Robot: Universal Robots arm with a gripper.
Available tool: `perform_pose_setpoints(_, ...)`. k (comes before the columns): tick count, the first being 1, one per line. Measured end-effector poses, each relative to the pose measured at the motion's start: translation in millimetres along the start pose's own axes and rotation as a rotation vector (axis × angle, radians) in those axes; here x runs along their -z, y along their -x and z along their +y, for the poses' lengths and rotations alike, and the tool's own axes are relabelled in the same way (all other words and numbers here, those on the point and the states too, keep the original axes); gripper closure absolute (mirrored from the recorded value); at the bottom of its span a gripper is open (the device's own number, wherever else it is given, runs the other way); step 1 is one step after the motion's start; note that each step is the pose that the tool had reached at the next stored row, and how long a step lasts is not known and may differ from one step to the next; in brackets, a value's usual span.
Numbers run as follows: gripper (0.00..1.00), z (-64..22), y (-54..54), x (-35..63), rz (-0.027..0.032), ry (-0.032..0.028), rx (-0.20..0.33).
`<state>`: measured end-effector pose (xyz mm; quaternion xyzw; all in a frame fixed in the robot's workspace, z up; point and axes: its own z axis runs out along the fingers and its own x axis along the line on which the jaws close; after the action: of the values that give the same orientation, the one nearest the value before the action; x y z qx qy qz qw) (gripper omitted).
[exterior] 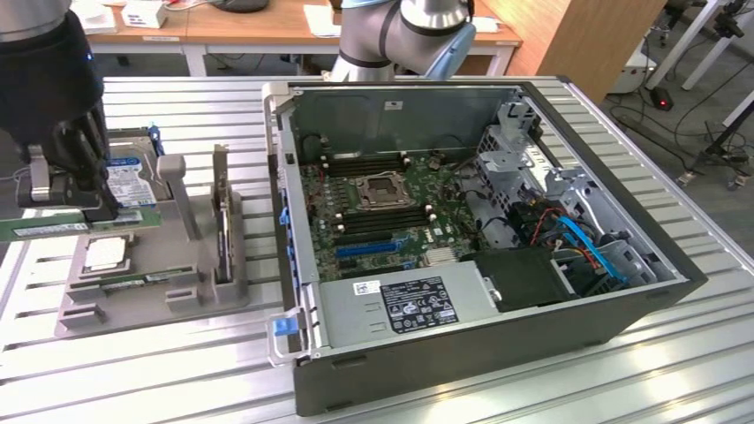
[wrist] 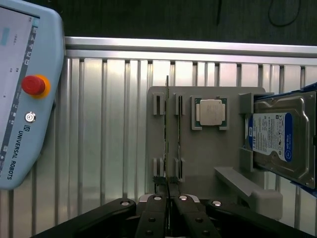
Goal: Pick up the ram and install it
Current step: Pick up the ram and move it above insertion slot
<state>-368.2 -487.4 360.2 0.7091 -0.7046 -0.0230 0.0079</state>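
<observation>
The ram [exterior: 48, 228], a thin green stick, hangs level in my gripper [exterior: 73, 210], which is shut on it above the left part of the grey parts tray [exterior: 154, 305] in the exterior view. In the wrist view the ram [wrist: 167, 124] appears edge-on as a thin line running out from between the shut fingertips of the gripper [wrist: 168, 210]. A second green stick [exterior: 141, 281] lies in its slot on the tray. The open computer case [exterior: 471, 221] stands to the exterior view's right, its motherboard [exterior: 377, 199] and memory slots [exterior: 395, 218] exposed.
On the tray sit a blue-labelled hard drive [wrist: 275, 136] and a processor chip [wrist: 210, 111]. A teach pendant [wrist: 25, 94] with a red stop button lies on the ribbed metal table [wrist: 109, 124]. The arm's base [exterior: 401, 35] rises behind the case.
</observation>
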Motion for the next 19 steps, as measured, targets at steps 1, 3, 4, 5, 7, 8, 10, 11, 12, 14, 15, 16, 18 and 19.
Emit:
perform_pose_setpoints(1, 0.89, 0.1, 0.0, 1.6, 0.0000, 0.0000, 0.000)
perform_pose_setpoints(3, 0.89, 0.2, 0.1, 5.2, 0.0001, 0.0000, 0.000)
perform_pose_setpoints(4, 0.89, 0.3, 0.1, 7.0, 0.0000, 0.0000, 0.000)
perform_pose_setpoints(5, 0.89, 0.4, 0.2, 8.9, 0.0000, -0.0001, 0.000)
perform_pose_setpoints(7, 0.89, 0.5, 0.2, 12.4, 0.0001, 0.0000, 0.000)
perform_pose_setpoints(8, 0.89, 0.6, 0.3, 13.9, -0.0001, -0.0001, 0.000)
perform_pose_setpoints(10, 0.89, 0.7, 0.4, 17.1, 0.0000, 0.0000, 0.000)
perform_pose_setpoints(11, 0.89, 0.8, 0.4, 19.0, 0.0000, 0.0000, 0.000)
perform_pose_setpoints(12, 0.89, 0.9, 0.4, 20.9, 0.0000, 0.0000, 0.000)
perform_pose_setpoints(14, 0.89, 1.1, 0.5, 24.5, 0.0000, 0.0000, 0.000)
perform_pose_setpoints(15, 0.89, 1.1, 0.5, 26.3, 0.0000, 0.0000, 0.000)
perform_pose_setpoints(16, 0.89, 1.2, 0.6, 28.0, 0.0000, 0.0000, 0.000)
perform_pose_setpoints(18, 0.89, 1.4, 0.7, 31.7, 0.0000, 0.0001, 0.000)
perform_pose_setpoints(19, 0.89, 1.5, 0.7, 33.8, 0.0000, 0.0000, 0.000)
